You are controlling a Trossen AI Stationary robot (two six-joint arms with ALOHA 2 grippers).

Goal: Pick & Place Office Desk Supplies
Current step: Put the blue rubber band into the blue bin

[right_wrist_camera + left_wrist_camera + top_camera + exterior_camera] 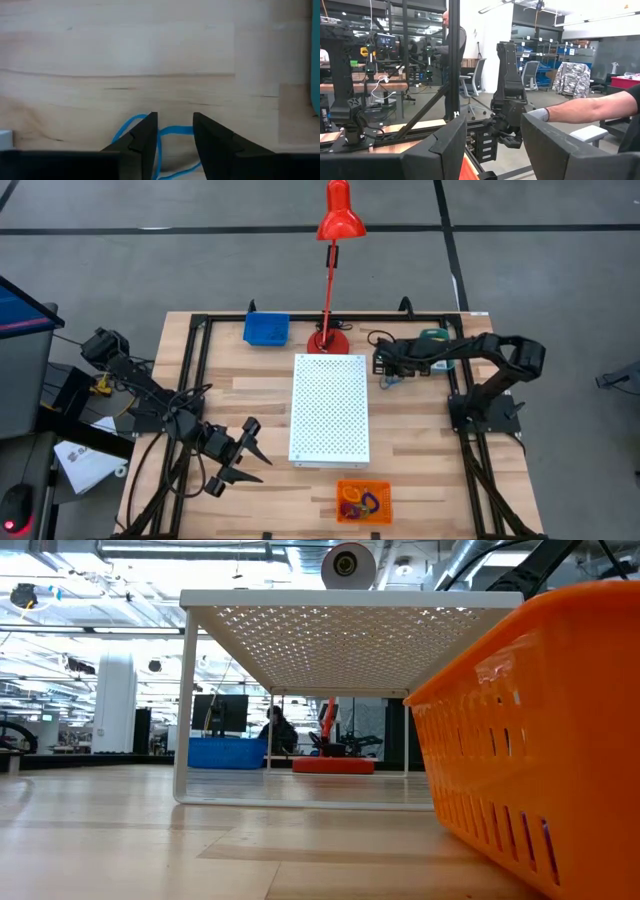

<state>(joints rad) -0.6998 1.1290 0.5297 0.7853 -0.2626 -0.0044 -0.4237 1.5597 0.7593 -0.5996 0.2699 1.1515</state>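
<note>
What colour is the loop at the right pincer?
Blue loop, clearest in the right wrist view.

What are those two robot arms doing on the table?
They are tidying small desk supplies. The right gripper is down at the table beside the white board, its fingers on either side of a thin blue loop that lies on the wood. The left gripper waits open near the table's front left, holding nothing. An orange tray at the front edge already holds some coloured loops. A blue tray sits at the back by the red lamp.
</note>
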